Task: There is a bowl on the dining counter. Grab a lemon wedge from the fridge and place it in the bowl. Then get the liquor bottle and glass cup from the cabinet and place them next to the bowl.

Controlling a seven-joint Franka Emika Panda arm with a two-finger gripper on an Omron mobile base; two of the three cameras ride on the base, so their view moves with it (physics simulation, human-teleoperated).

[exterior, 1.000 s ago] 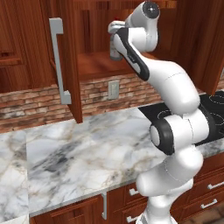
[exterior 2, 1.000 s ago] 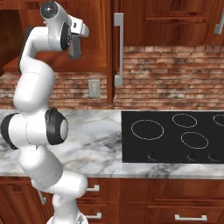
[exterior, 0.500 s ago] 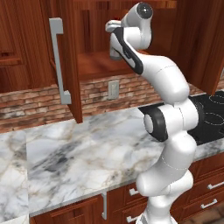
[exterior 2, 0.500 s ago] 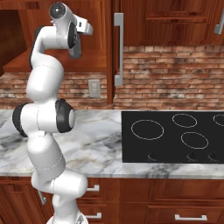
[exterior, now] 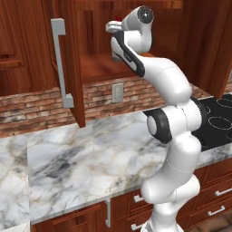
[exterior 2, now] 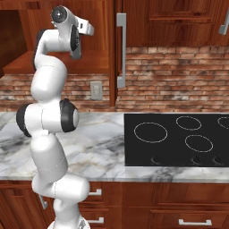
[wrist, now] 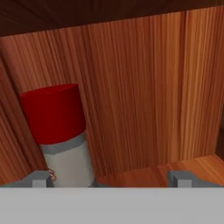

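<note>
The liquor bottle [wrist: 59, 127] has a red cap over a grey and white neck and stands upright in the cabinet's back left corner in the hand view. A sliver of its red cap [exterior: 118, 19] peeks out just above the hand in the left base view. My gripper [wrist: 111, 179] is open, its two grey fingertips [wrist: 41, 179] spread wide with nothing between them. The bottle sits just beyond the left tip, off the centre line. Seen from the base, the arm reaches up into the open upper cabinet, with the gripper [exterior: 111, 28] [exterior 2: 89, 30] over the shelf.
The open cabinet door [exterior: 68, 59] with its grey handle hangs left of the arm. A wooden shelf [exterior: 97, 68] lies under the hand. Below is the marble counter [exterior: 77, 154], with a black cooktop [exterior 2: 179, 138] to the right. A closed cabinet door [exterior 2: 147, 40] flanks the opening.
The arm has stretched taller and its elbow has straightened, carrying the hand further into the cabinet. The jaws have stayed wide.
</note>
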